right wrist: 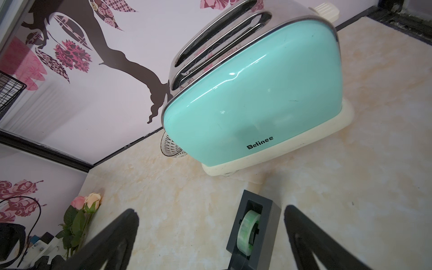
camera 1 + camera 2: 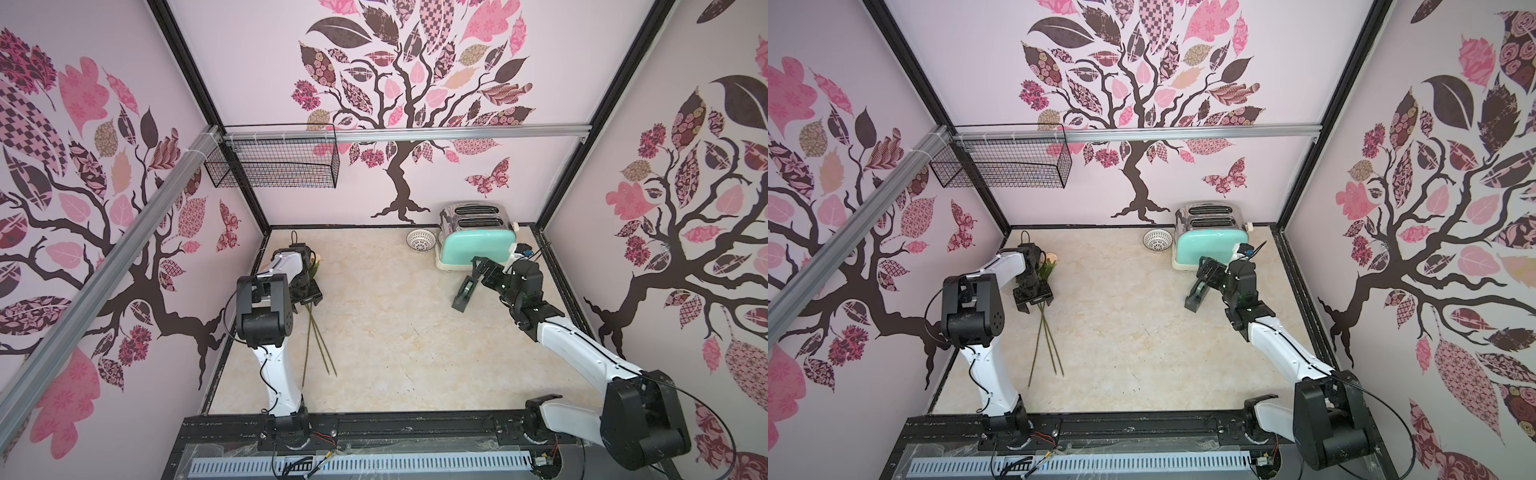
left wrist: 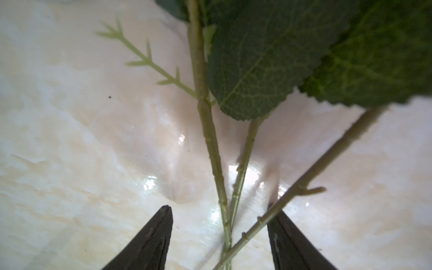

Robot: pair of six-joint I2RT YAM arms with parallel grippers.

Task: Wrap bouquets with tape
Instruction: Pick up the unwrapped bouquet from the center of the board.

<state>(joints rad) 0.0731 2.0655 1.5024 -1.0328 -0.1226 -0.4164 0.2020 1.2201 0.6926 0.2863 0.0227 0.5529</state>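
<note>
**Item 1: bouquets** (image 2: 1046,340). Three long thin green stems lie on the left half of the marble-patterned table (image 2: 395,332). They fan apart toward the near edge and converge under the left gripper. The pink and peach rose heads and dark green leaves point toward the back wall (the left arm hides most of them in both top views; the right wrist view shows the blooms (image 1: 86,203)).

**Item 2: left gripper** (image 3: 218,207). It is lowered over the stems, just below the leaves. The fingers stand apart with the stems between them. One stem crosses in front of a fingertip, and whether they touch cannot be told. Nothing is clamped.

**Item 3: tape** (image 1: 254,229). A clear roll in a black wedge dispenser sits on the right half of the table, near the toaster's front but not touching it, and well apart from the bouquets.

**Item 4: right gripper** (image 1: 210,209). The fingers are spread wide over the dispenser's far end. In the right wrist view the dispenser sits in the gap, and neither finger grips it.

**Item 5: toaster** (image 2: 478,243). Mint green with a chrome top and a cream base, lettered "Belinee", standing at the back right.

**Item 6: small white basket** (image 2: 420,241). It is just beside the toaster, by the back wall.

**Item 7: wire basket** (image 2: 274,166). Black, hung from the rail at the back left, above the table.
</note>
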